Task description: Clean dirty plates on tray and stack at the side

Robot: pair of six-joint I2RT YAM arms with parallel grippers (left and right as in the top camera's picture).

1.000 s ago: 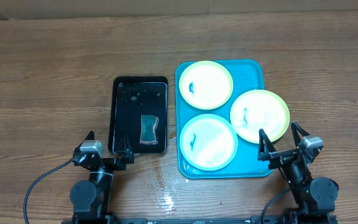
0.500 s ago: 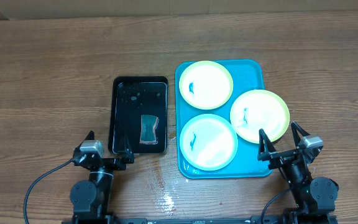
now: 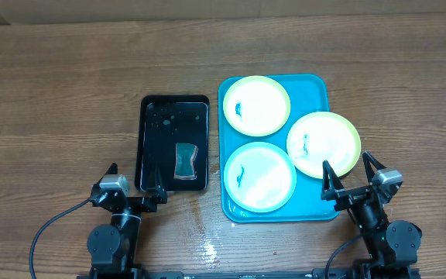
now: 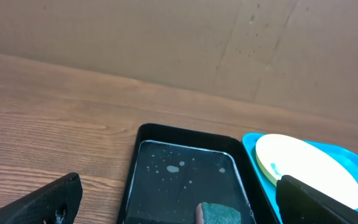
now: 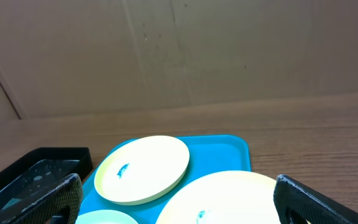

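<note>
Three plates with whitish centres, yellow-green or pale aqua rims and small blue smudges lie on the turquoise tray [image 3: 313, 91]. One plate [image 3: 256, 106] is at the back, one [image 3: 259, 176] at the front. The third [image 3: 324, 144] overhangs the tray's right edge. My left gripper [image 3: 135, 175] stands open at the near end of a black tray, holding nothing. My right gripper [image 3: 346, 171] stands open just in front of the right plate, also with nothing in it. In the right wrist view the right gripper [image 5: 179, 205] frames the right plate [image 5: 229, 199], with the back plate [image 5: 143, 168] beyond it.
A narrow black tray [image 3: 142, 139] with water drops lies left of the turquoise tray and holds a grey-green sponge [image 3: 185, 160]. In the left wrist view the left gripper [image 4: 179, 208] faces that black tray [image 4: 185, 168] and sponge [image 4: 219, 214]. A wet patch [image 3: 207, 248] shines on the wooden table.
</note>
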